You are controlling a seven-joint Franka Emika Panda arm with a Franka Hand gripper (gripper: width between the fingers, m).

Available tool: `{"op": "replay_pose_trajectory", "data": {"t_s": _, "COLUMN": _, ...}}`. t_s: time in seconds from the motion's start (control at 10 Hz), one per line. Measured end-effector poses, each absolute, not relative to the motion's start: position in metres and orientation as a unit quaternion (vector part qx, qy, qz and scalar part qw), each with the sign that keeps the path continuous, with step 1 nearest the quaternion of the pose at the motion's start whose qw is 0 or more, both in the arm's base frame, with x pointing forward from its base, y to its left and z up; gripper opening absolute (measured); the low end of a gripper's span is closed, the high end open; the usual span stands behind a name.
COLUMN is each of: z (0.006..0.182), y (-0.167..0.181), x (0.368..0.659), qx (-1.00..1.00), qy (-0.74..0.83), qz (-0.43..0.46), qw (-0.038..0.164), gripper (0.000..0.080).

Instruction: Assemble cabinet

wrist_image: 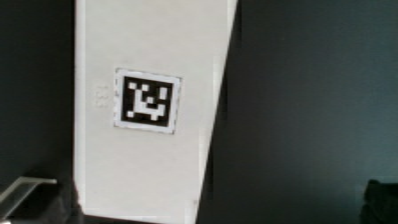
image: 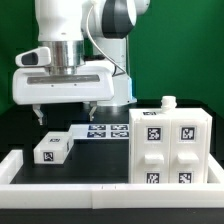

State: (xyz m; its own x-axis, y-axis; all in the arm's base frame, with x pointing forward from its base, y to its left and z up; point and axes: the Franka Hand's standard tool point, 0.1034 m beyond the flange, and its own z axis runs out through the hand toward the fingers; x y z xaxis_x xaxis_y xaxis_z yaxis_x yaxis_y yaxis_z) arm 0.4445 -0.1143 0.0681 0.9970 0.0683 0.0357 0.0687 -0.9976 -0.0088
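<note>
**Exterior and wrist views: approach over a loose part, before the grasp.** My gripper [image: 63,113] hung released in the upper left-centre of the exterior view, jaws spread wide and nothing between them. It was above a small white block [image: 52,150] that lay flat on the dark table [image: 100,160] in the lower left. The cabinet [image: 170,146] stood upright in the lower right of the frame, toward the exterior view's right and well apart from the block, its tags facing the camera. The marker board [image: 105,130] lay between the two, near the centre. White border rails [image: 90,186] edged the lower part of the frame.

In the wrist view the block ran lengthwise through the picture with its tag [wrist_image: 146,98] plainly readable. My fingers [wrist_image: 25,197] showed as dark shapes on either side of one end, neither touching it — and the block sat nearer one finger than the other.

I judged the step in hand to be picking up this block for the cabinet. To do it well I needed to:
- shift sideways until the block was centred between the jaws;
- keep the jaws square across its narrow width;
- descend straight, and close on the long flat sides only once both fingers were below its upper face.

Off-centre, I judged, one finger could land on the block or push it askew.
</note>
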Motion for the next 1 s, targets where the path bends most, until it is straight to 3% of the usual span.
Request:
{"op": "replay_pose_trajectory", "data": {"t_s": 0.3, "z": 0.066, "y": -0.116, "x": 0.443, "qx": -0.999, "qy": -0.037, "qz": -0.016, "qw": 0.005, "gripper": 0.0797}}
{"op": "replay_pose_trajectory", "data": {"t_s": 0.7, "z": 0.038, "y": -0.143, "x": 0.432, "qx": -0.999, "qy": -0.033, "qz": 0.002, "qw": -0.002, "gripper": 0.0797}}
{"op": "replay_pose_trajectory", "data": {"t_s": 1.0, "z": 0.029, "y": -0.143, "x": 0.429, "qx": -0.999, "qy": -0.033, "qz": 0.004, "qw": -0.003, "gripper": 0.0797}}
